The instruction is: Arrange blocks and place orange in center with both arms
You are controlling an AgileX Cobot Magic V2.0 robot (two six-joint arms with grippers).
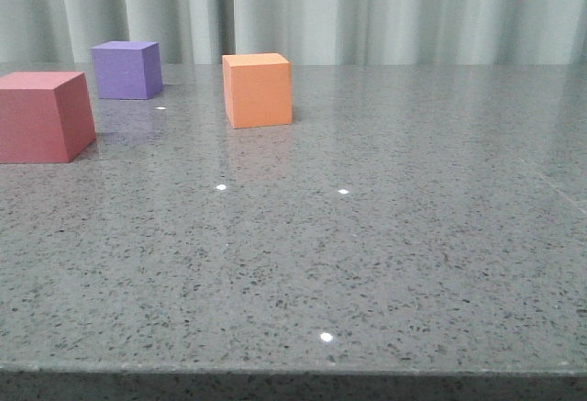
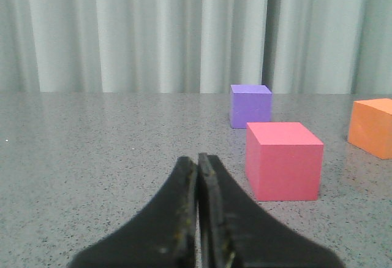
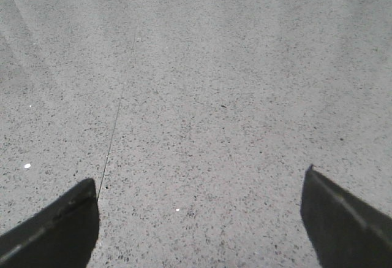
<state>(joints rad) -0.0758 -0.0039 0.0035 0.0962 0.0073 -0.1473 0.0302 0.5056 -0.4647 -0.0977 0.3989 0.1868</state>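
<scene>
The orange cube (image 1: 258,90) sits on the grey table, left of the middle and toward the back. The purple cube (image 1: 127,70) stands farther back on the left. The pinkish-red cube (image 1: 41,116) is at the left edge, nearer. Neither gripper shows in the front view. In the left wrist view my left gripper (image 2: 198,160) is shut and empty, low over the table, with the pinkish-red cube (image 2: 283,160) just ahead to one side, the purple cube (image 2: 250,105) behind it and the orange cube (image 2: 372,127) at the frame edge. My right gripper (image 3: 201,179) is open and empty over bare table.
The grey speckled table (image 1: 367,236) has its front edge near the bottom of the front view. Pale curtains (image 1: 367,6) hang behind the table. A thin seam line (image 3: 116,121) runs across the tabletop under the right gripper.
</scene>
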